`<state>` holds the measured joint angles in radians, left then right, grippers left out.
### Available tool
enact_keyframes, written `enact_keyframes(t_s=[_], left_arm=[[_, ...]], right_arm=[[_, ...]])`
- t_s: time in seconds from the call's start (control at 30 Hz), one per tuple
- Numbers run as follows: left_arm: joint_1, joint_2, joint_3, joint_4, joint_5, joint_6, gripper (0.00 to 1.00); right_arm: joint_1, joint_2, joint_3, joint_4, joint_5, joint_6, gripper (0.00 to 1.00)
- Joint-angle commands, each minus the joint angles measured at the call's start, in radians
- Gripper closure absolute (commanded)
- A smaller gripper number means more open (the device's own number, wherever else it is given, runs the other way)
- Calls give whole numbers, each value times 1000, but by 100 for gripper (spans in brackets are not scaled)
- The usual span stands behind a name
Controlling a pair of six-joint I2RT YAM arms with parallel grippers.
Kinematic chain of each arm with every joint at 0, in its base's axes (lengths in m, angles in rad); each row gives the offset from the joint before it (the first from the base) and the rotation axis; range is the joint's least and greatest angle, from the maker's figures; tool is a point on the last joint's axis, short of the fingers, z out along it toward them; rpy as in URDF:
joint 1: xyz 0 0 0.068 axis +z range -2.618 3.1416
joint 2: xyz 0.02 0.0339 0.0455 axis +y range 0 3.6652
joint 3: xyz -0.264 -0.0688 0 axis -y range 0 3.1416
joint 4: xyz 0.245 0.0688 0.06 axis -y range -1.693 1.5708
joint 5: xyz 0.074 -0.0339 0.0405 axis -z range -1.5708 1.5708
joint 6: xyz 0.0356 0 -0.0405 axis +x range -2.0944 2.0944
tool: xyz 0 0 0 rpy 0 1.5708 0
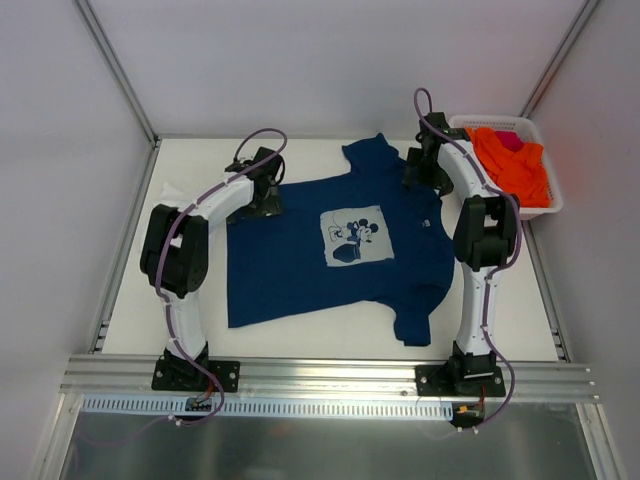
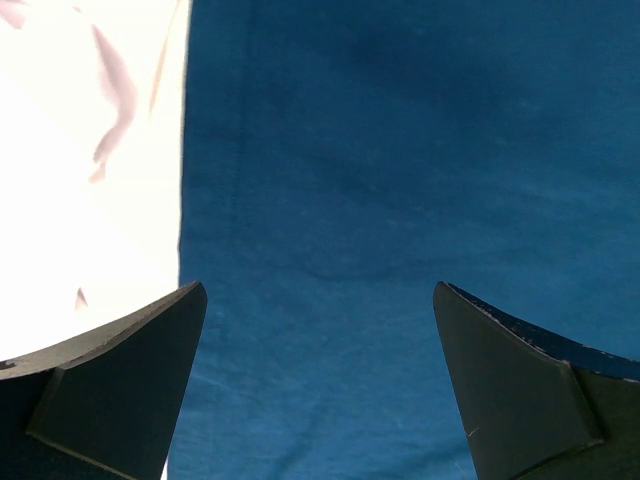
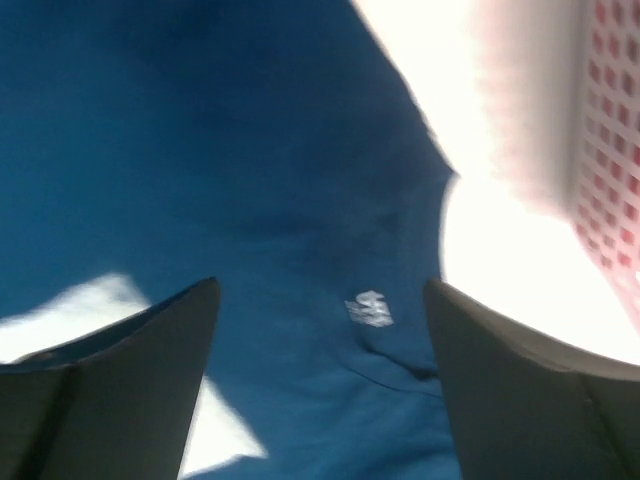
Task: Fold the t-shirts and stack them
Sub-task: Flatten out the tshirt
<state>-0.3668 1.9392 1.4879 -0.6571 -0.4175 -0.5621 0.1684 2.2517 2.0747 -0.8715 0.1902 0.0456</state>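
The navy t-shirt (image 1: 300,260) lies spread flat and face up on the table (image 1: 130,300), its pale mouse print (image 1: 357,237) showing near the middle. One sleeve points to the far edge, the other to the near edge, and the neck end lies toward the robot's right. The left gripper (image 2: 318,295) hovers just above the cloth at the far left corner, by the hem. Its jaws are apart with nothing between them, and in the left wrist view the shirt's straight edge runs up past its left finger. The right gripper (image 3: 320,285) sits over the far shoulder, close to the collar, also spread wide and empty, with a small white mark on the fabric between its fingers. Beyond it, at the far right corner, a white basket (image 1: 548,205) holds an orange garment (image 1: 510,165); a white garment lies at the left of the table. The step in hand looks like the end of laying the shirt out flat, with folding not yet begun. The next move probably calls for both grippers to drop onto the far edge, pinch only the layers meant to fold, and carry that edge toward the near side together, so that the cloth folds over evenly without bunching or dragging the whole shirt.
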Motion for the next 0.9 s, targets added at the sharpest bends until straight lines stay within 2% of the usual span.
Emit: enact_keyframes(t_s=[0.0, 0.1, 0.17, 0.27, 0.47, 0.7, 0.87], left_arm=[[-6, -9, 54, -19, 42, 11, 1], [-8, -9, 54, -19, 39, 13, 1], [-9, -3, 52, -21, -3, 19, 1], [-8, -5, 37, -21, -52, 24, 1], [12, -2, 11, -21, -112, -36, 1], [69, 89, 100, -19, -110, -74, 1], [135, 127, 146, -19, -76, -94, 1]], right_arm=[[-21, -26, -27, -113, -15, -36, 20], [-27, -20, -57, -89, -5, -36, 32], [-36, 12, -9, -83, -20, -36, 32], [-47, 61, 94, -70, -23, -35, 23], [-76, 157, 266, -32, -130, -15, 15], [-130, 196, 274, 204, -405, 19, 7], [-158, 282, 380, 299, -590, 83, 2]])
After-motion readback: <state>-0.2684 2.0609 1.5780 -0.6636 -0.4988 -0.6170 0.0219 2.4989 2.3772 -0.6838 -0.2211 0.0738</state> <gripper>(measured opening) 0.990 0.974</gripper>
